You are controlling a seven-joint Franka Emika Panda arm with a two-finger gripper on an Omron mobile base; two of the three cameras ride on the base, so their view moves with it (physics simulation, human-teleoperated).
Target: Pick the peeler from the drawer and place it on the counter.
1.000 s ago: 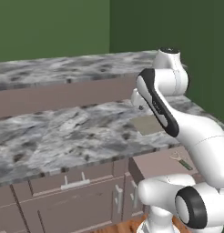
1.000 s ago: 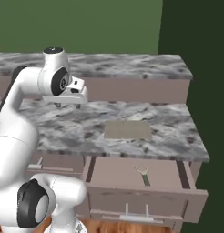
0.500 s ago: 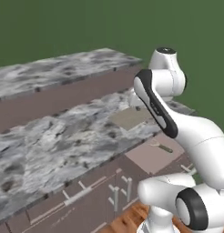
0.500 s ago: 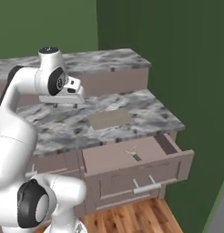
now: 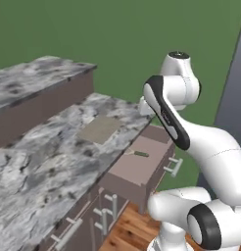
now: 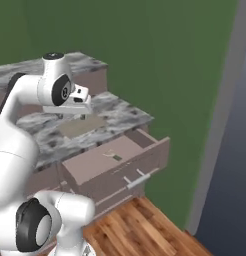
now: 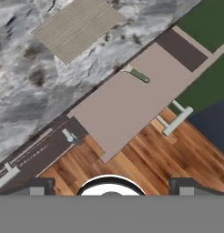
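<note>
The drawer [image 7: 118,113] stands pulled out under the counter [image 7: 27,91], its flat mauve-brown bottom showing. The peeler [image 7: 139,75] lies in it close to the counter's dark edge, dark green handle and pale head, small in every view. I also see the peeler [image 5: 141,154] in the drawer [image 5: 132,171] from the left, and the peeler [image 6: 115,156] in the drawer [image 6: 92,162] from the right. My gripper [image 7: 112,187] is open with nothing between its tips. It hangs high above the floor in front of the counter [image 6: 122,115], well short of the drawer.
A flat tan patch [image 7: 77,27] lies on the counter near the drawer. A raised marbled ledge [image 5: 34,81] runs behind. Cabinet fronts with silver bar handles [image 5: 108,205] sit below. A green wall [image 6: 160,60] and wood floor [image 6: 140,225] border the drawer.
The whole picture has shifted, so the base and its cameras have moved; the open drawer now shows more from its side. The gripper stays open and holds nothing.
</note>
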